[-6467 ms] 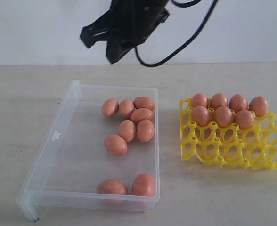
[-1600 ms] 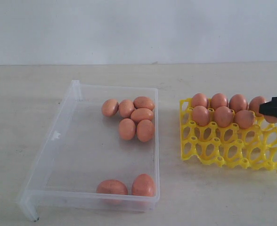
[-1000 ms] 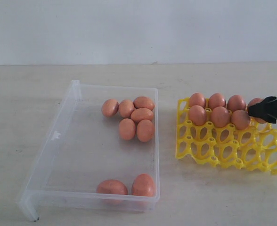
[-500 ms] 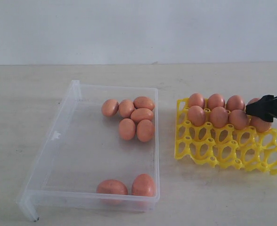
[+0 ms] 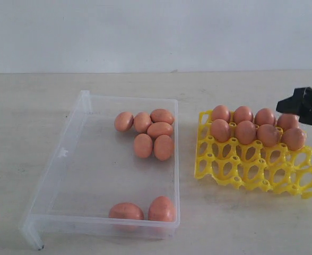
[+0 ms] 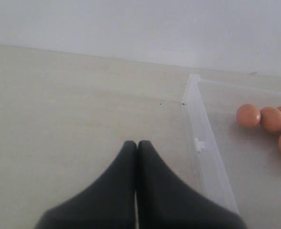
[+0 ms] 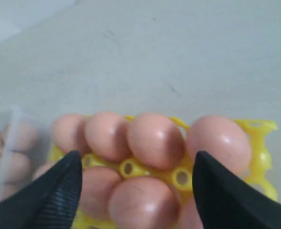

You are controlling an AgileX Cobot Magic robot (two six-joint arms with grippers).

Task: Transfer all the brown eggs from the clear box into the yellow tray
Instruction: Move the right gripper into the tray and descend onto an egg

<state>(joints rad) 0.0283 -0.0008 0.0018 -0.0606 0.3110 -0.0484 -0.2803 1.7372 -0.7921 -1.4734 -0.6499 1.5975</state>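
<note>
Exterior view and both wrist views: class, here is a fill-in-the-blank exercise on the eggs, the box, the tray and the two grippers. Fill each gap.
1. The clear box holds ___ brown eggs.
2. The yellow tray holds ___ of them, in its two rows farthest from the exterior camera.
3. The left gripper, open or shut, is ___.
4. The right gripper is open above the tray and holds ___.

Missing words: eight; eight; shut; nothing.

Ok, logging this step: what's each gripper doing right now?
Left gripper: shut, holding nothing.
Right gripper: open, holding nothing.
</note>
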